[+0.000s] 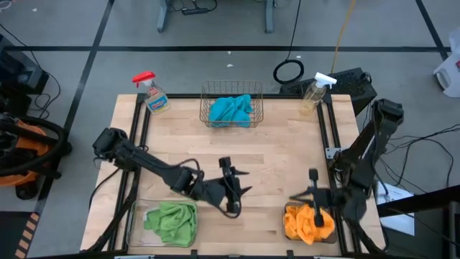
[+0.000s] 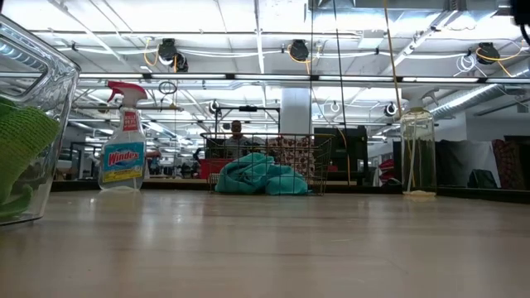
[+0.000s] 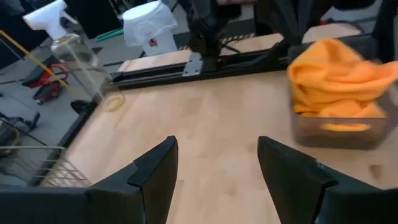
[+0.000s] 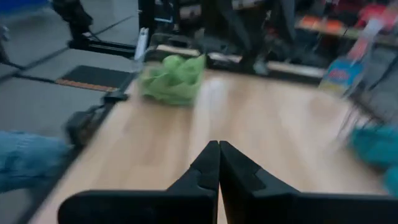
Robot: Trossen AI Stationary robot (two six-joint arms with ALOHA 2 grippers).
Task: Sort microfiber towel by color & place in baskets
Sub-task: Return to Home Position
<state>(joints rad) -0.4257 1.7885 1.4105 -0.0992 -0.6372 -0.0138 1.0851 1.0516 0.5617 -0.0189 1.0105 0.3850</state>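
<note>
Teal towels (image 1: 230,109) lie heaped in the copper wire basket (image 1: 205,97) at the far middle, also seen in the low view as teal towels (image 2: 261,175). Green towels (image 1: 172,219) fill the clear bin (image 1: 136,208) at the near left. Orange towels (image 1: 309,221) sit in the dark grey bin (image 3: 336,130) at the near right. My left gripper (image 1: 237,183) hovers open and empty over the near middle of the table, its fingers (image 3: 155,168) apart above bare wood. My right gripper (image 1: 293,196) is shut and empty, raised beside the orange towels and pointing toward the green towels (image 4: 174,78).
A red-capped spray bottle (image 1: 152,93) stands at the far left corner and a clear spray bottle (image 1: 314,92) at the far right corner. Bare wood lies between the three containers. Black rails (image 1: 327,129) run along the table's sides.
</note>
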